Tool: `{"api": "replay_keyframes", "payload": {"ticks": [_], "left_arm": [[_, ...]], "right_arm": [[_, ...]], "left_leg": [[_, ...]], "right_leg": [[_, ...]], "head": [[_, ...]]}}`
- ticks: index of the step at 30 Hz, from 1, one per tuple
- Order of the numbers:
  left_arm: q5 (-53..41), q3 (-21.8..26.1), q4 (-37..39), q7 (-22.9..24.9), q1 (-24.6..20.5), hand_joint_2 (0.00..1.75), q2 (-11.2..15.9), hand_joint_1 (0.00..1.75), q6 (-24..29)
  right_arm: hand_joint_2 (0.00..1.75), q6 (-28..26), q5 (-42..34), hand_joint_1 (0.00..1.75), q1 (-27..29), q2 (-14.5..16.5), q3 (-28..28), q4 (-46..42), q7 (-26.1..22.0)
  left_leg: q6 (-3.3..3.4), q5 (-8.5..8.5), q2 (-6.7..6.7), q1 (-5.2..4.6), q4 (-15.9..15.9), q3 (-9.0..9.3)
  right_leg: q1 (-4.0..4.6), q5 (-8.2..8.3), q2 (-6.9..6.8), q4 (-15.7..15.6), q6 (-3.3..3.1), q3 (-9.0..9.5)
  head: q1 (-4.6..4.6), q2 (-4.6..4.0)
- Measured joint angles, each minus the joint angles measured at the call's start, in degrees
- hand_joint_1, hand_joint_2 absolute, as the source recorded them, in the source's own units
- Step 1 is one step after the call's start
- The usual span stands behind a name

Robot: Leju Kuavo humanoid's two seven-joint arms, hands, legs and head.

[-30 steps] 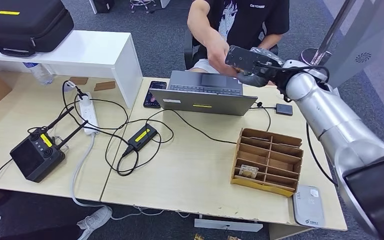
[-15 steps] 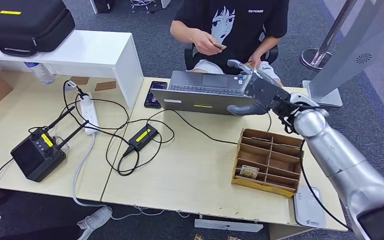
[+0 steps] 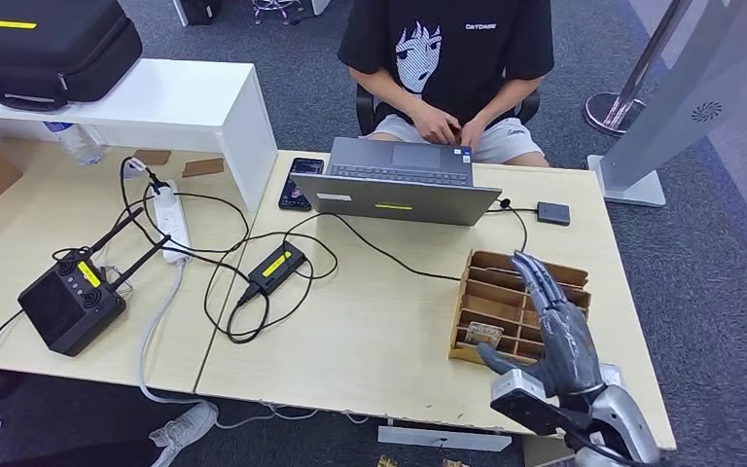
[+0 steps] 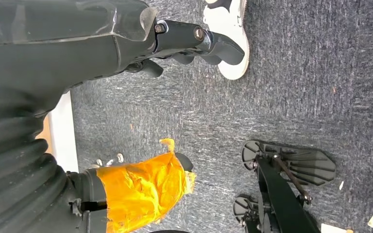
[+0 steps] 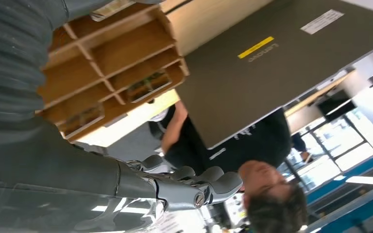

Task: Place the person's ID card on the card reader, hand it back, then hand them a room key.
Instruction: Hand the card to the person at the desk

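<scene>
Since the right hand (image 3: 556,331) hangs over the near edge of the wooden tray (image 3: 506,268) with fingers stretched out and nothing in them, the card part of the task looks finished — the key is what remains. One card (image 3: 483,334) lies in a near compartment of the tray. The person (image 3: 447,49) sits beyond it, hands in lap; I cannot make out an ID card. The left hand (image 4: 194,41) hangs over the floor, holding nothing.

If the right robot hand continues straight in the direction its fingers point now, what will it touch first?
Probably the far wall of the wooden organizer. The right robot hand hangs open above it, fingers aimed toward the laptop; its height is unclear, so it might pass over.
</scene>
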Motion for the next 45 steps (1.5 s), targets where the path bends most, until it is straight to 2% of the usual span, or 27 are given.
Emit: {"api": "replay_keyframes", "payload": {"ticks": [3, 10, 14, 17, 31, 36, 45], "left_arm": [[0.0, 0.2, 0.0, 0.0, 0.0, 1.75, 0.0, 0.00, 0.1], [-0.9, 0.2, 0.0, 0.2, 0.0, 1.75, -0.2, 0.00, 0.2], [-1.5, 0.2, 0.0, 0.2, -0.1, 1.75, -0.3, 0.00, 0.2], [-2.0, 0.2, 0.0, 0.2, -0.2, 1.75, -0.4, 0.00, 0.0], [-3.8, -1.0, 0.0, 0.3, -0.4, 1.75, -0.4, 0.00, -0.7], [-4.0, -1.4, 0.0, 0.4, -0.5, 1.75, -0.4, 0.00, -0.8], [-4.0, -1.4, 0.0, 0.4, -0.5, 1.75, -0.4, 0.00, -0.8]], "right_arm": [[1.75, -1.5, 2.7, 0.00, 3.0, 0.4, -2.0, -1.8, 1.0], [1.75, -11.1, 18.1, 0.00, 8.7, 3.3, -7.7, -3.3, 5.5], [1.75, -13.7, 26.3, 0.00, 8.9, 5.1, -9.4, -2.3, 8.8], [1.75, -14.0, 29.6, 0.00, 7.7, 5.7, -10.3, -0.1, 10.8], [1.75, -14.6, 30.6, 0.00, -0.8, 5.9, -14.2, 15.8, 13.9], [1.75, -15.0, 28.8, 0.00, -2.5, 5.9, -16.6, 20.2, 12.4], [1.75, -15.0, 29.0, 0.00, -2.8, 6.9, -20.2, 22.1, 9.9]], "left_leg": [[0.00, 0.00, 0.03, 0.00, 0.0, 0.03], [0.00, 0.00, 0.07, 0.00, 0.0, 0.05], [0.00, 0.01, 0.09, 0.00, 0.0, 0.06], [0.00, 0.01, 0.10, 0.00, 0.0, 0.06], [0.00, 0.02, 0.08, -0.03, 0.0, 0.08], [0.00, 0.02, 0.07, -0.03, 0.0, 0.07], [0.00, 0.01, 0.08, -0.02, 0.0, 0.07]], "right_leg": [[0.00, 0.00, 0.02, 0.0, 0.00, -0.01], [-0.01, 0.01, 0.04, 0.0, 0.00, 0.02], [0.00, 0.01, 0.06, 0.0, 0.00, 0.02], [0.00, 0.02, 0.07, 0.0, 0.00, 0.03], [-0.02, 0.05, 0.07, 0.0, 0.02, 0.05], [-0.02, 0.05, 0.06, 0.0, 0.02, 0.05], [-0.02, 0.04, 0.06, 0.0, 0.02, 0.04]], "head": [[0.01, 0.00], [0.01, 0.00], [0.01, 0.00], [0.01, 0.00], [0.00, 0.00], [0.01, 0.00], [0.01, 0.00]]}}
